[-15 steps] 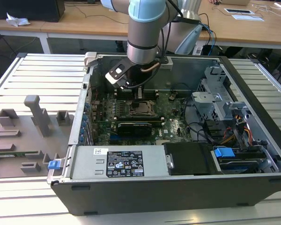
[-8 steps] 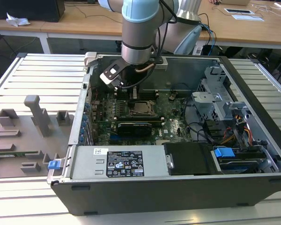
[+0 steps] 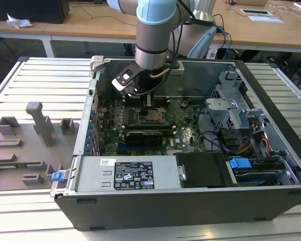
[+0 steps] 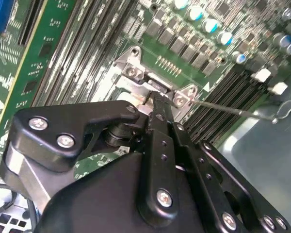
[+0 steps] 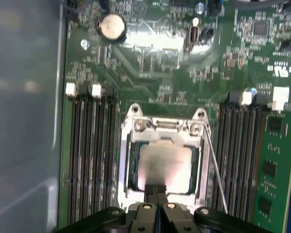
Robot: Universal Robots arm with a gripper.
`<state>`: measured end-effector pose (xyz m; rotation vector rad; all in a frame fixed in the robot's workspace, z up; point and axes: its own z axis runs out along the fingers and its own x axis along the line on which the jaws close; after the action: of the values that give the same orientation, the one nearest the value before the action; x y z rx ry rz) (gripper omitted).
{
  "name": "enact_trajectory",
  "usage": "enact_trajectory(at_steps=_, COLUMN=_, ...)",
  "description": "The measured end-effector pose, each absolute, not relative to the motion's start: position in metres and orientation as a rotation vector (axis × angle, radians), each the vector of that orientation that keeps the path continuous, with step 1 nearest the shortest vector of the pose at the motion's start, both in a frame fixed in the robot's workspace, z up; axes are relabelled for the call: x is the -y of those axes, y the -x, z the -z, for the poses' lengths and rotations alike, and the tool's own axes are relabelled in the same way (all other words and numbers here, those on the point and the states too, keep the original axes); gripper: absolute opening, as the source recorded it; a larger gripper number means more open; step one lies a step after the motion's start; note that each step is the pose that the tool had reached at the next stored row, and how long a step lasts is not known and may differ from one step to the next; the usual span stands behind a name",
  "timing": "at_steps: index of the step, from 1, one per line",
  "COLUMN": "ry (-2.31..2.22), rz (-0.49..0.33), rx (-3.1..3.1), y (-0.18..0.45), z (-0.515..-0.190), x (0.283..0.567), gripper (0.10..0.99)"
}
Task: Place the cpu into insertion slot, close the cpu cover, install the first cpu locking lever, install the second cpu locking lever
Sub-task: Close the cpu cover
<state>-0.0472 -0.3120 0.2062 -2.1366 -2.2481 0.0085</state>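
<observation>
The cpu [image 5: 165, 162], a dull silver square, lies in the insertion slot [image 3: 149, 116] on the green motherboard. The silver cpu cover [image 5: 127, 160] lies down around it, and the chip shows through its window. My gripper [image 5: 156, 191] is shut with nothing held. Its paired black fingertips [image 4: 155, 99] rest at the cover's near edge, at the chip's rim. In the second wrist view the cover's screwed tab [image 4: 136, 73] lies just past the tips. A thin metal locking lever [image 5: 216, 170] slants away from one side of the socket, seen too as a lever rod [image 4: 233, 109].
Long black memory slots [image 5: 89, 155] flank the socket on both sides. The open computer case wall [image 3: 93, 108] stands on the exterior view's left, with drive cages and cables [image 3: 241, 125] on its right. A power supply [image 3: 125, 173] lies along the front. Grey fixtures [image 3: 40, 123] stand on the table.
</observation>
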Motion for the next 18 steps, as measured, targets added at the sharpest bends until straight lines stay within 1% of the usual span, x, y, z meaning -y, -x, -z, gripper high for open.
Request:
enact_trajectory(at_steps=6, ry=2.133, rz=-0.016, rx=2.244, y=0.027, z=-0.214, x=0.312, gripper=0.110)
enact_trajectory(at_steps=18, ry=2.133, rz=-0.016, rx=2.244, y=0.027, z=-0.269, x=0.312, gripper=0.110)
